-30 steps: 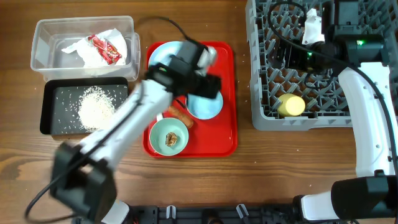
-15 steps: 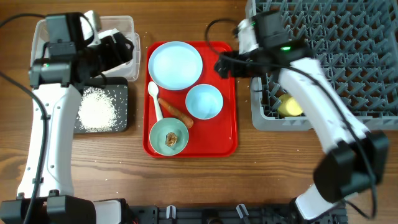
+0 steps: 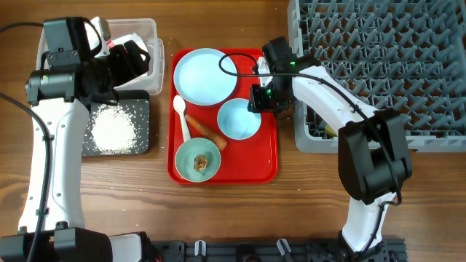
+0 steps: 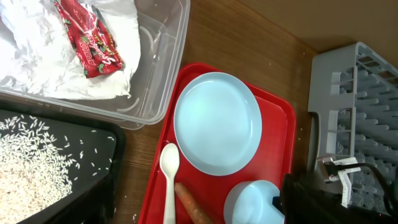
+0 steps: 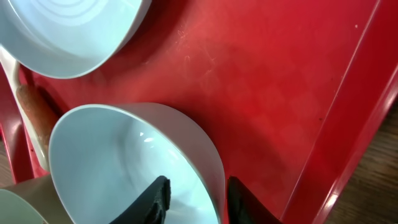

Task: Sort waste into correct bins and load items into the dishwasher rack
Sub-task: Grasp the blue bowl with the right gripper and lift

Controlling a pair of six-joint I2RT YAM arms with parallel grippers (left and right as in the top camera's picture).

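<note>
My right gripper (image 3: 261, 98) (image 5: 196, 199) is open and straddles the right rim of the pale-blue bowl (image 3: 239, 118) (image 5: 124, 162). One finger is inside and one is against the outer wall. The bowl sits on the red serving tray (image 3: 266, 156) with the pale-blue plate (image 3: 206, 76), white spoon (image 3: 182, 116), carrot (image 3: 206, 131) and a teal bowl (image 3: 198, 160) holding a brown lump. My left gripper (image 3: 140, 62) hovers open and empty over the clear tub (image 3: 51, 33), which holds the red wrapper (image 4: 90, 40) and napkin (image 4: 37, 62). Its own fingers show in the left wrist view.
The black tray (image 3: 58, 142) with a heap of rice (image 3: 113, 127) lies in front of the tub. The grey dishwasher rack (image 3: 378, 65) fills the right side, close to the red tray's right edge. Bare wood runs along the front.
My right arm swung from the rack down to the red tray and its jaws narrowed round the pale-blue bowl's rim. My left arm pulled back from the tray to the clear tub.
</note>
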